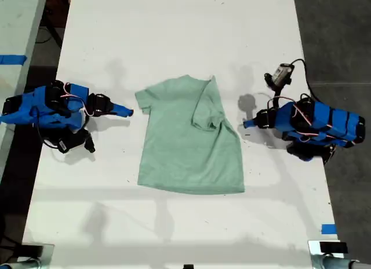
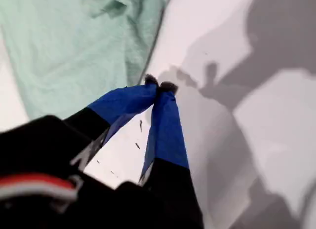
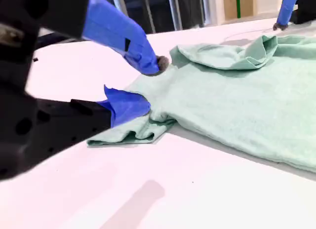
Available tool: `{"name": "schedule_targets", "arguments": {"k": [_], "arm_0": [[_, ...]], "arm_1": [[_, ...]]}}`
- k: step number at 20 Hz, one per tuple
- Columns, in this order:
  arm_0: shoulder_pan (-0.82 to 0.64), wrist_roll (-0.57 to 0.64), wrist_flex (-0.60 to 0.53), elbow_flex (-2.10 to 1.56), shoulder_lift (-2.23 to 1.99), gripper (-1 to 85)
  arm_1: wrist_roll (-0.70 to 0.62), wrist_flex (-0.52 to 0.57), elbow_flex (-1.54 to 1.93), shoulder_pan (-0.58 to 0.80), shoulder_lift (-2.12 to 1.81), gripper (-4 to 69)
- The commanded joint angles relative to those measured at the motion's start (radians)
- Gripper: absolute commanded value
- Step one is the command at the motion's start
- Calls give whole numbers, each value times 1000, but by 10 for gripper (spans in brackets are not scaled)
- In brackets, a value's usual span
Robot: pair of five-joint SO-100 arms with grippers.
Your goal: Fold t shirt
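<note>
T shirt folding is now hinging on my second gripper: you are seeing its jaws standing wide apart, gripping nothing, bracketing the near sleeve. From there the t shirt is spreading flat across the table toward the exterior view's right, its long axis running up and down that view. My first gripper is sitting pinched closed and empty, just beside the opposite, already folded edge.
</note>
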State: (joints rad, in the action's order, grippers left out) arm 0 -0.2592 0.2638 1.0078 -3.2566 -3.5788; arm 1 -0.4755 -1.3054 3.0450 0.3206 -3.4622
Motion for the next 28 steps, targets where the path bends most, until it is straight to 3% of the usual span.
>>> {"name": "schedule_targets", "arguments": {"k": [1,19,21,22,24,25,26,27,28], "arm_0": [[6,11,2,-38,-6,92],[2,17,2,-38,-6,92],[-178,210,2,-38,-3,58],[-241,104,3,-37,-2,75],[-150,-143,2,-37,-3,123],[-106,-331,0,-37,-6,123],[-86,-380,0,-37,-8,183],[-75,-252,-2,-37,-9,89],[-81,-210,-25,-37,-15,74]], "arm_1": [[-23,8,64,8,-43,14],[2,3,66,-9,-43,13],[-3,3,66,-9,-43,13],[-6,3,66,-9,-43,13],[-9,6,66,-8,-43,13],[-9,5,66,-9,-43,13],[-6,5,66,-9,-43,13],[-2,5,66,-12,-43,13],[3,5,66,-14,-43,13]]}}
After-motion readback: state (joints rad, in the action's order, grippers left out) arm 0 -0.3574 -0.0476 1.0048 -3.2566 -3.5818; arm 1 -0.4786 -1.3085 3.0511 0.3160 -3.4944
